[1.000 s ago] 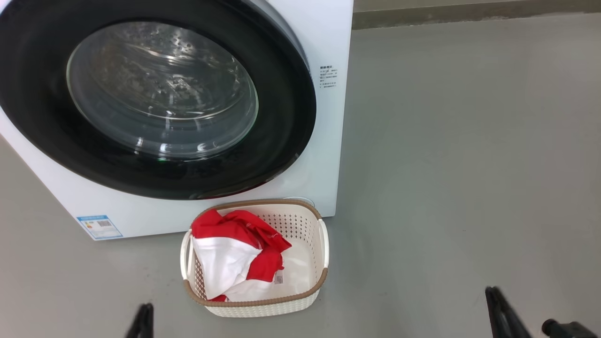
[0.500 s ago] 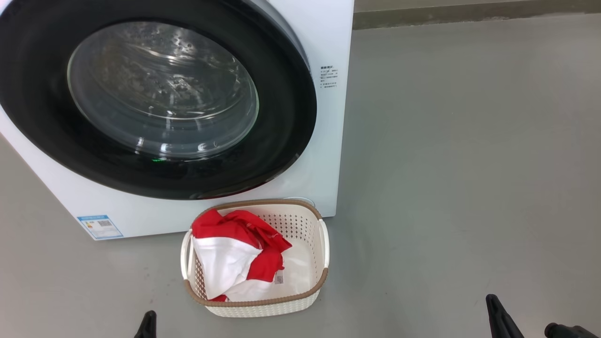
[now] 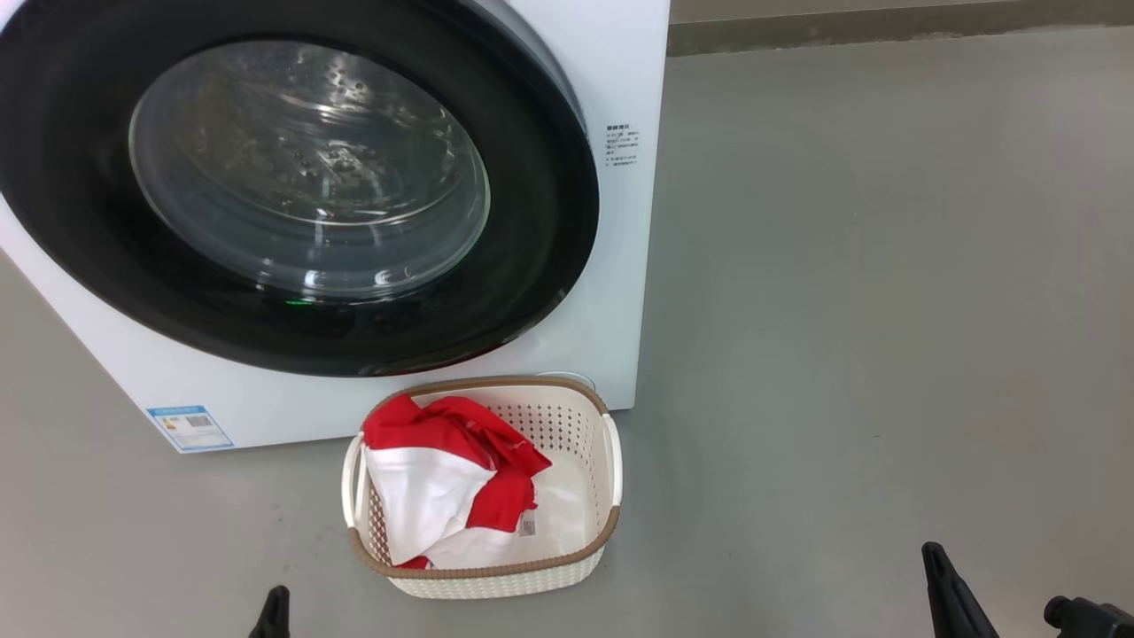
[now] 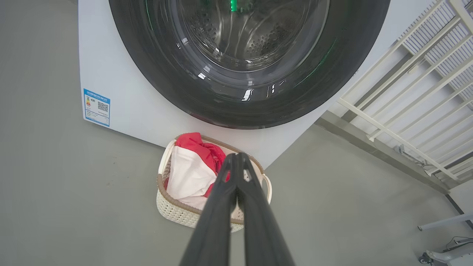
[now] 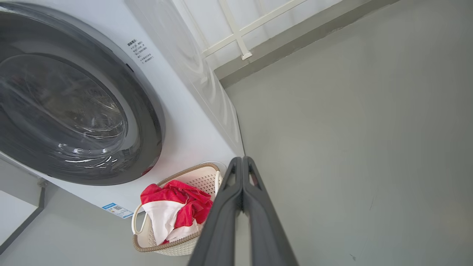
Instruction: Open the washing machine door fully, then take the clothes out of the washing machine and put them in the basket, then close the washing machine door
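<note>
Clothes [image 3: 425, 496] in basket [image 3: 496, 585], seemingly well ahead of left fingers [image 4: 218, 207], right fingers [image 5: 225, 210]; both clenched empty.

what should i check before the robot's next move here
1. Washing machine door closed flat against the washing machine: ok.
2. Clothes lying in the basket: ok.
3. No red fabric visible behind the door glass: ok.
4. Red glint on the door's lower edge, reflection or trapped cloth: cannot tell.
5. Left gripper shut and empty: ok.
6. Right gripper shut and empty, apart from the basket: ok.
</note>
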### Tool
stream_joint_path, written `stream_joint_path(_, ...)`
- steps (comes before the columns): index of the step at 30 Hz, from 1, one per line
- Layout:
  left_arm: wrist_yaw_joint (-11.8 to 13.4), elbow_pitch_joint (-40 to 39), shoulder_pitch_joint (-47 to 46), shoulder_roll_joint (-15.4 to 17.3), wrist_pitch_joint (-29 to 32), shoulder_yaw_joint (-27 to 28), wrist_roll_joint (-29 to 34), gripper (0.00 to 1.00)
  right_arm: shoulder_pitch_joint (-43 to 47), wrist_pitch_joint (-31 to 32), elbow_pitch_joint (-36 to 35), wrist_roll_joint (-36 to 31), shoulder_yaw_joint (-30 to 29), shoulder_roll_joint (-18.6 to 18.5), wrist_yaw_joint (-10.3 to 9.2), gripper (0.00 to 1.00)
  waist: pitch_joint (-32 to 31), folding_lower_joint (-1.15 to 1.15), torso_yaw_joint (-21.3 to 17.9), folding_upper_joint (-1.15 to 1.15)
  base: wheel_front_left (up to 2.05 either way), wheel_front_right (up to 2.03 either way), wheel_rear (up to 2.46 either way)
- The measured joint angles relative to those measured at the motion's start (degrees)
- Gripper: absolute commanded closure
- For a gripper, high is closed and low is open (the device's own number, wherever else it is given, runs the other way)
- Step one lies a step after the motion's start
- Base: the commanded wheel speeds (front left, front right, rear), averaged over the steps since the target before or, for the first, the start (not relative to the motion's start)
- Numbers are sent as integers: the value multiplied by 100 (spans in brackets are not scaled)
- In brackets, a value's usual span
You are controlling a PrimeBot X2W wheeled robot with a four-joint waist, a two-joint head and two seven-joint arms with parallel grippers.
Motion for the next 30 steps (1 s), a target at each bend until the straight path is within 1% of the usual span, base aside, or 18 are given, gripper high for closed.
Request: stream_joint_path(30,0,32,-285,-57,469,83,-1626,100,-357,502,-13,1729,-56,-25,0,100,-8,-1,21,0,0,0,0)
